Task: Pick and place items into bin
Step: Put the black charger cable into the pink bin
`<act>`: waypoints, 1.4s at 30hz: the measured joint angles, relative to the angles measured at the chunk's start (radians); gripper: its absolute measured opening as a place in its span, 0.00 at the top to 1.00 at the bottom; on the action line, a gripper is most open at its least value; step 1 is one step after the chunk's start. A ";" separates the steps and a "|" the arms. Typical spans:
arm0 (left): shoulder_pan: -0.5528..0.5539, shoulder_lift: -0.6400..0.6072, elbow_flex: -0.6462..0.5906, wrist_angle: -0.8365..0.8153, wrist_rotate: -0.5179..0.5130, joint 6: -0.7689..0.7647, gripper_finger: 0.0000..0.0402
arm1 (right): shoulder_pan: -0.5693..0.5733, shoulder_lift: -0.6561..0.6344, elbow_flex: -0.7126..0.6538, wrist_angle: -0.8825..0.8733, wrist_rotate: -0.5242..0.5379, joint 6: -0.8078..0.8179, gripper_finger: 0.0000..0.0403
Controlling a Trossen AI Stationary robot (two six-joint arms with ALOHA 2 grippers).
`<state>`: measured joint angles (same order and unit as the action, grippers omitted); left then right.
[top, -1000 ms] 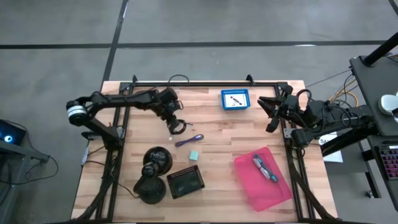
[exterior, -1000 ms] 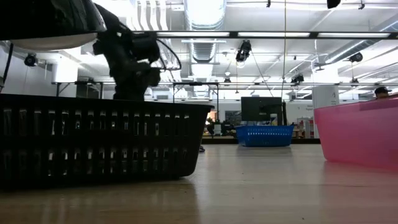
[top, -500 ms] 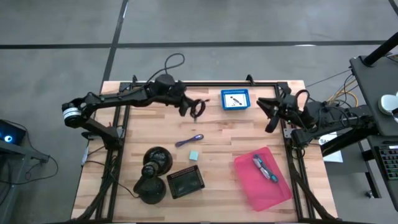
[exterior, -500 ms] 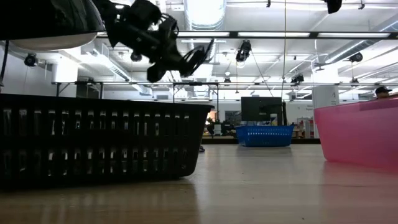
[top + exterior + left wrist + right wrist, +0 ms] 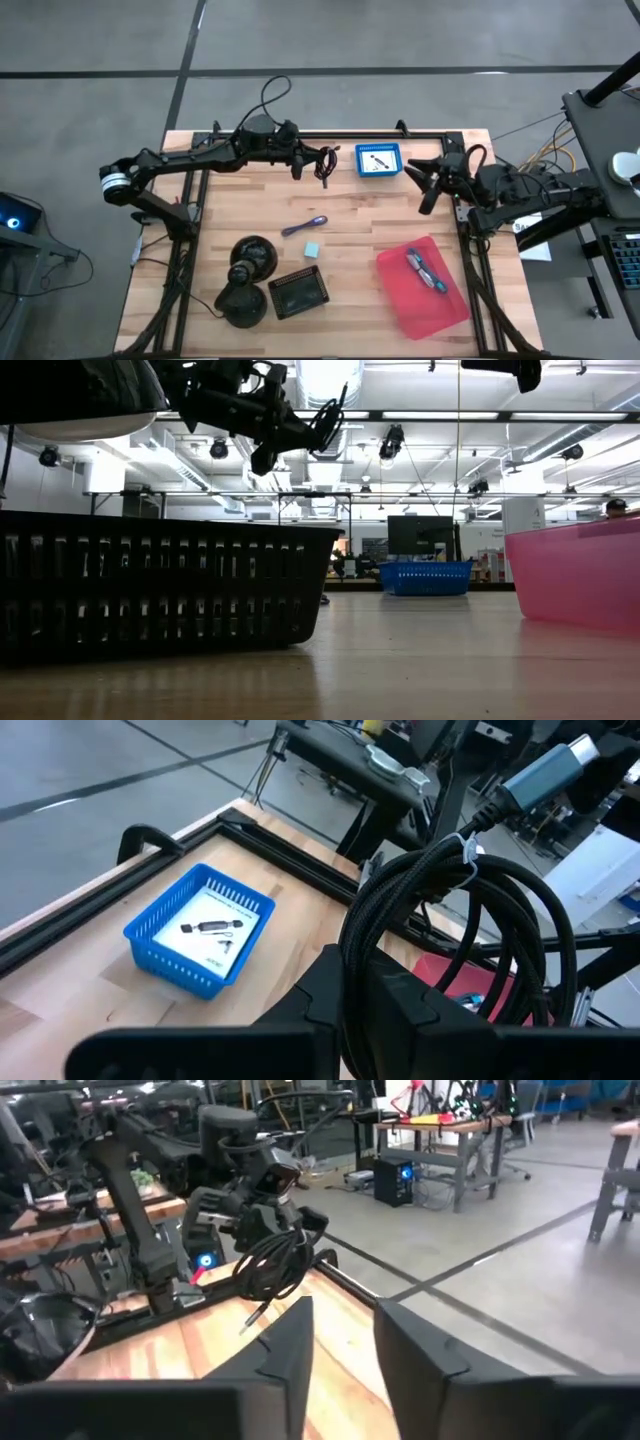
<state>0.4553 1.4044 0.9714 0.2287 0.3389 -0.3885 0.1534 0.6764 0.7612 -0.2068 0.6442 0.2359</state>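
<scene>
The coiled black cable (image 5: 322, 163) is up in the air in my left gripper (image 5: 305, 160), just left of the blue bin (image 5: 358, 160) at the far edge. That bin holds a white packet (image 5: 378, 160). A purple pen (image 5: 305, 225) and a pale teal cube (image 5: 313, 249) lie on the table's middle. The teal-handled tool (image 5: 427, 270) lies in the pink bin (image 5: 410, 300). My right gripper (image 5: 425, 185) hovers open right of the blue bin, touching nothing. The green stick is not visible. My left gripper holds the coiled black cable by one side of its bundle of loops (image 5: 362, 935), several strands pinched together between the two fingers. The fingers come roughly level from the table's left. The coil (image 5: 470, 940) is lifted clear and stands out beyond the fingertips, plug end (image 5: 545, 770) free.
Two big black domed objects (image 5: 250, 258) (image 5: 240, 302) and a small black basket (image 5: 300, 291) stand at the near left; that basket (image 5: 150, 585) fills the low view's left. The pink bin (image 5: 575, 575) sits near right. Bare wood lies between the pen and the blue bin.
My left gripper has lifted the cable clear off the table and carried it up, toward the far edge and to the right, ending beside the blue bin. My right gripper has shifted slightly toward the table's middle.
</scene>
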 joint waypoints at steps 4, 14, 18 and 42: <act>0.000 0.000 -0.001 0.024 -0.004 0.000 0.97 | -0.019 0.005 0.000 0.001 -0.068 0.006 0.65; -0.006 0.000 -0.001 0.133 -0.031 0.000 0.97 | -0.117 0.104 -0.007 0.011 -0.247 -0.021 0.52; -0.006 0.000 -0.001 0.132 -0.032 0.001 0.97 | -0.169 0.175 -0.008 0.088 -0.354 -0.066 0.51; -0.014 0.000 -0.002 0.130 -0.029 0.003 0.97 | -0.388 0.546 0.000 0.686 -0.748 -0.073 0.51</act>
<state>0.4412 1.4044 0.9699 0.3592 0.3096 -0.3855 -0.2347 1.2225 0.7610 0.4790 -0.1041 0.1633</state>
